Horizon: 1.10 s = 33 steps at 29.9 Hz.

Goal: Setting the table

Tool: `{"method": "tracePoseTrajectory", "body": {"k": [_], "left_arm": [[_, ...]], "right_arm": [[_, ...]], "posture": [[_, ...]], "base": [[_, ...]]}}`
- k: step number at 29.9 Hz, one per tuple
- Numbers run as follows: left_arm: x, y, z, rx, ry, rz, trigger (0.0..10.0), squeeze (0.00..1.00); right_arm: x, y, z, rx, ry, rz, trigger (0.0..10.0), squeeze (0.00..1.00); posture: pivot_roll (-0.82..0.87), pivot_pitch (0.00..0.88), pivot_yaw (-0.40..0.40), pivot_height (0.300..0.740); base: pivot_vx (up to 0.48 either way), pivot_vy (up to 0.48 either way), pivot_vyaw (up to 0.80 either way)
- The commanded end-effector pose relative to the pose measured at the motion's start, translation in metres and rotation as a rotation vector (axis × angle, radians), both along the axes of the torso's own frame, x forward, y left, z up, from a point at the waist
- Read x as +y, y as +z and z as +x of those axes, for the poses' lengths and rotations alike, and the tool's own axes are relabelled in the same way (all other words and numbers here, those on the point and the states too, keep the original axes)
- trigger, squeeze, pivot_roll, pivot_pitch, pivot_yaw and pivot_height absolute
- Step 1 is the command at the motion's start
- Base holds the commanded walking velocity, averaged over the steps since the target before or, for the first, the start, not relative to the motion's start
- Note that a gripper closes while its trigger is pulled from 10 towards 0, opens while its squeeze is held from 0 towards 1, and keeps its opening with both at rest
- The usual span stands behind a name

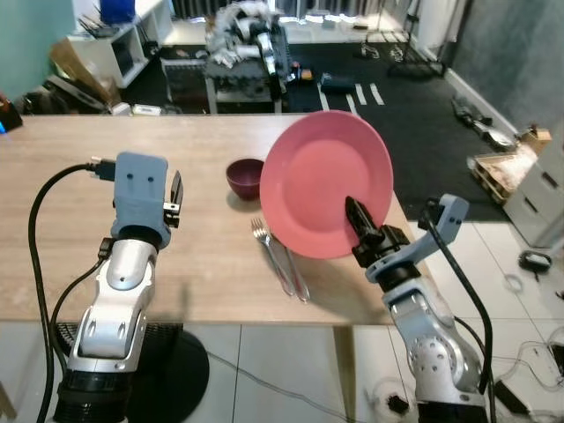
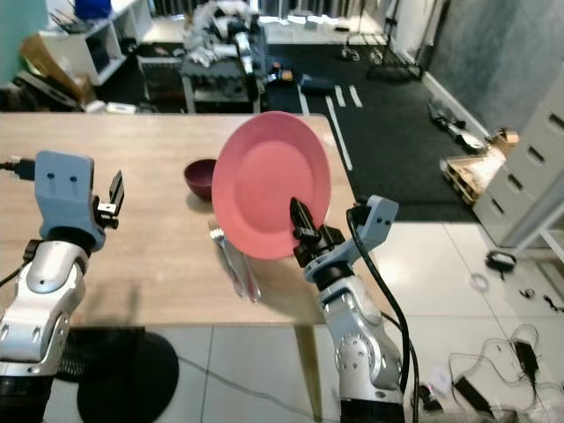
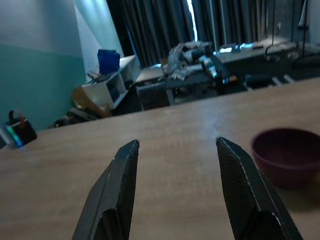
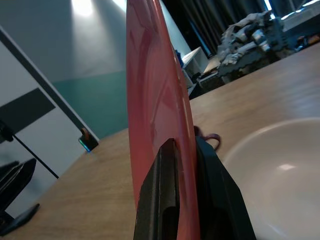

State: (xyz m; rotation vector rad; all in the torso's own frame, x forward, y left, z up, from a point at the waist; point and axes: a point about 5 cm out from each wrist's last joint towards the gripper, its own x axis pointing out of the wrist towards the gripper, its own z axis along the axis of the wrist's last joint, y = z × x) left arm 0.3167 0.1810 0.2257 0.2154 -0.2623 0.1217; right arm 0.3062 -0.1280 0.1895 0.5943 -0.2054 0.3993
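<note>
The right gripper (image 1: 363, 227) holds the pink plate (image 1: 324, 183) by its lower rim, fingers closed on it, the plate tilted nearly upright above the worktop's (image 1: 203, 256) near right corner. Pinched at one rim point, it could pivot or slip and drop onto the fork and spoon (image 1: 280, 259) lying just beside it, or knock the maroon cup (image 1: 246, 177) behind. The left gripper (image 3: 177, 190) hovers with fingers open, holding nothing, above the worktop's near edge.
</note>
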Motion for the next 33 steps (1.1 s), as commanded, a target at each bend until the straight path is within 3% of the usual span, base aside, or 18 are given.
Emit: {"method": "tracePoseTrajectory", "body": {"k": [1,6,10,17,23,33], "left_arm": [[0.0,-0.008,-0.002,0.037,-0.016,0.015,10.0,0.0],[-0.01,-0.005,-0.008,0.027,-0.145,0.039,10.0,0.0],[-0.02,-0.002,-0.018,0.039,-0.312,0.079,10.0,0.0],[-0.022,-0.002,-0.019,0.052,-0.349,0.111,10.0,0.0],[-0.028,-0.003,-0.022,0.078,-0.423,0.135,10.0,0.0],[-0.033,-0.001,-0.02,0.076,-0.434,0.131,10.0,0.0]], "right_arm": [[0.004,-0.003,-0.002,0.011,0.039,0.001,10.0,0.0],[0.003,-0.006,-0.006,0.014,0.09,-0.072,10.0,0.0],[0.002,-0.006,-0.017,-0.003,0.189,-0.199,10.0,0.0],[0.017,-0.005,-0.035,-0.012,0.355,-0.265,10.0,0.0],[0.045,-0.02,-0.032,0.101,0.338,-0.267,10.0,0.0],[0.087,-0.054,-0.02,0.233,0.346,-0.304,10.0,0.0]], "posture": [[0.04,0.0,0.091,0.74],[0.04,0.0,0.091,0.74],[0.04,0.0,0.086,0.74],[0.04,0.0,0.085,0.74],[0.05,0.0,0.08,0.74],[0.06,0.0,0.082,0.74]], "base": [[0.0,0.0,0.0],[0.0,0.0,0.0],[0.0,0.0,0.0],[0.0,0.0,0.0],[0.0,0.0,0.0],[0.0,0.0,0.0]]}}
